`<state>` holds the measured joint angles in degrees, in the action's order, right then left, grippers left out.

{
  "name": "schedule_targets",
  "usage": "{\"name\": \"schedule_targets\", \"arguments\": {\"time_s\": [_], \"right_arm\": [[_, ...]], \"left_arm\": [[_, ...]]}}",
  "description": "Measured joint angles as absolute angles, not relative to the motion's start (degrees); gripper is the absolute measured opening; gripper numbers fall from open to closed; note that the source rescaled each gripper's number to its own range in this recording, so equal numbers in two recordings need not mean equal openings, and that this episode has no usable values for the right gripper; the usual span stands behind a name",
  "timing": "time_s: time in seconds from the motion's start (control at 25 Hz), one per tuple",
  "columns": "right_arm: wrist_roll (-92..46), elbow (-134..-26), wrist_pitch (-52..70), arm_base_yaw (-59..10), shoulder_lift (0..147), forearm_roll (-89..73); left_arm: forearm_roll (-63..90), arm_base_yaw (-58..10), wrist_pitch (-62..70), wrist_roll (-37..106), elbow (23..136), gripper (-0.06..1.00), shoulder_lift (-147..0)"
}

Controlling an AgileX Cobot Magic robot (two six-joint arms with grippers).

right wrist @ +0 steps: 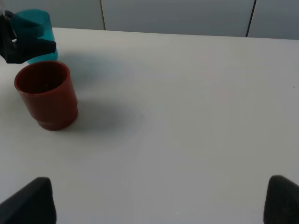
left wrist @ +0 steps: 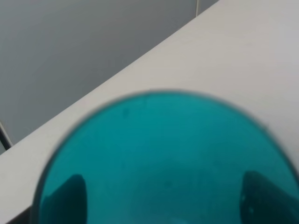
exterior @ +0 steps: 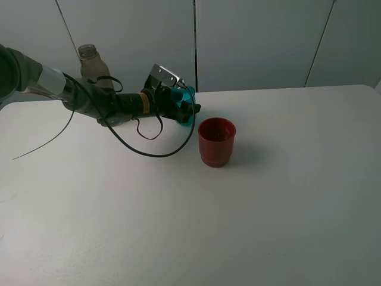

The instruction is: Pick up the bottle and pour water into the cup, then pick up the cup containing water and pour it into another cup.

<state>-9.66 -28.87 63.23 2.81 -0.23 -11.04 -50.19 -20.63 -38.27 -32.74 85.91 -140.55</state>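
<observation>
around the small translucent teal-blue plastic tumbler (exterior: 187,111), the left pincer (exterior: 186,109) is reaching in from the left side of the white surface (exterior: 238,208), its dark fingers (right wrist: 32,48) lying along either side of the tumbler. from the left wrist view the tumbler (left wrist: 163,163) is filling the lower half of the picture, blurred, with two dark finger shapes showing through its wall, one at each side. whether the fingers are pressing on the tumbler or standing just off it i cannot tell, and i cannot tell whether the tumbler is resting on the surface or being lifted.

just beyond the left pincer's tips, toward the middle of the surface, the opaque dark red plastic cup (exterior: 216,142) with a stepped base is standing upright, close beside the tumbler; the right wrist view is showing the red cup (right wrist: 46,95) in front of the teal tumbler (right wrist: 33,31). behind the left arm, well back from the pincer near the wall, the tall slim smoky grey-brown transparent bottle (exterior: 90,64) is standing upright, its lower part hidden by the arm. a black cable (exterior: 156,154) is hanging in a loop from the arm.

the right pincer (right wrist: 159,200) is hovering over bare surface well to the side of both cups, its two dark fingertips wide apart at the edges of its own view, holding nothing.
</observation>
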Motion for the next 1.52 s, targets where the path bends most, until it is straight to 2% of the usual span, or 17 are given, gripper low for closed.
{"name": "schedule_targets", "arguments": {"time_s": [0.04, 0.08, 0.16, 0.44, 0.88, 1.52], "right_arm": [[-9.7, -28.9, 63.2, 2.8, -0.2, -11.0], [-9.7, -28.9, 63.2, 2.8, -0.2, -11.0], [-9.7, -28.9, 63.2, 2.8, -0.2, -11.0], [-9.7, -28.9, 63.2, 2.8, -0.2, -11.0], [-9.7, -28.9, 63.2, 2.8, -0.2, -11.0], [-9.7, -28.9, 63.2, 2.8, -0.2, -11.0]], "left_arm": [[-50.2, -20.6, -38.3, -32.7, 85.9, 0.74, -140.6], [-50.2, -20.6, -38.3, -32.7, 85.9, 0.84, -140.6], [-50.4, -20.6, -38.3, -32.7, 85.9, 0.93, -140.6], [-53.1, -20.6, -38.1, -35.0, 85.9, 0.96, -140.6], [-57.0, -20.6, -28.4, -43.0, 85.5, 0.96, -135.4], [-57.1, -21.2, -27.3, -44.4, 71.2, 0.97, -121.7]]}}
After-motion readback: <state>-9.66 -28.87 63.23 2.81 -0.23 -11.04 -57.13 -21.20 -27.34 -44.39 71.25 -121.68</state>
